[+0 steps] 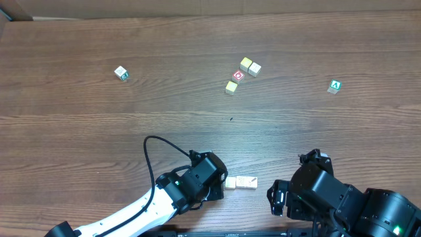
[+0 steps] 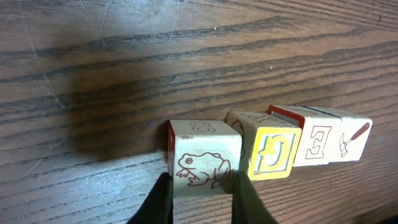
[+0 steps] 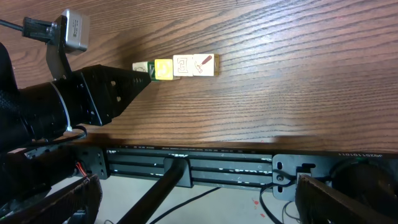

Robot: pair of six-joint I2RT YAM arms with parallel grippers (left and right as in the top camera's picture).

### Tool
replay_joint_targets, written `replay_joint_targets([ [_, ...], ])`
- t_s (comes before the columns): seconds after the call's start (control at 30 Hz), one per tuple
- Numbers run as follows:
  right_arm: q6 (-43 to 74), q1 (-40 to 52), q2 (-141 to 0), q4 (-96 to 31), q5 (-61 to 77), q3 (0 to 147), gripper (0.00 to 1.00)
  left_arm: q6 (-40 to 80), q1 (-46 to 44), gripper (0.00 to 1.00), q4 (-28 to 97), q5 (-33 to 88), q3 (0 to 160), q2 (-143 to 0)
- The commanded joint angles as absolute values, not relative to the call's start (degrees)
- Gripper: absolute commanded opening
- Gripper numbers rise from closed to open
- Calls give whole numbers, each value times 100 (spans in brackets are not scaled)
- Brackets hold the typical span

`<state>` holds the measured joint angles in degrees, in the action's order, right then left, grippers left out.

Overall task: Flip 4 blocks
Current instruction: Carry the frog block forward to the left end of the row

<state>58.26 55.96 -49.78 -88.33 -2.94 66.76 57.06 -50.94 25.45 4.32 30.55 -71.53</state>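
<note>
1. Counter [image 1: 79, 125]: dark wood grain, fills the overhead view.
2. Left arm [image 1: 131, 210]: white link, black wrist, entering at 7 o'clock. A black cable [image 1: 152, 141] loops above it.
3. Right arm [image 1: 342, 204]: black, at 5 o'clock, near the counter's front edge.
4. Right pincer [image 1: 281, 197]: fingers spread wide apart, nothing between them, well apart from every cube.
5. Left pincer [image 2: 204, 190]: low on the counter at 6 o'clock, its two dark fingers [image 2: 163, 200] clamped on the sides of the frog block.
6. Row of four task blocks, at 6 o'clock of the counter, running from the left pincer toward 3 o'clock, each touching the next:
   a. Frog block [image 2: 205, 158]: cream, at the 9 o'clock end, held.
   b. Yellow-faced block [image 2: 270, 154]: bears a letter and sits slightly skewed.
   c. E block [image 2: 316, 144]: cream with a red letter.
   d. Hammer block [image 2: 352, 138]: cream, at the 3 o'clock end.
7. Loose cubes, far side of the counter:
   a. Two cream cubes [image 1: 250, 66], touching, at 12 to 1 o'clock.
   b. Red-faced cube [image 1: 238, 76], just beside them at their 7 o'clock.
   c. Yellowish cube [image 1: 231, 87], near the red one.
   d. Green A cube [image 1: 335, 86], alone at 2 o'clock.
   e. White cube with green mark [image 1: 121, 73], alone at 10 o'clock.
</note>
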Motion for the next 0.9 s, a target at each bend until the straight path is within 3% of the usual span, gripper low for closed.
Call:
replay_joint_targets([
  [0.0, 5808, 5621, -4963, -8825, -281, 6753, 100, 5636, -5116, 16, 2521, 469, 3011, -7201],
  [0.87, 5808, 5621, -4963, -8849, -263, 6753, 100, 5636, -5116, 29, 2497, 408, 3011, -7201],
])
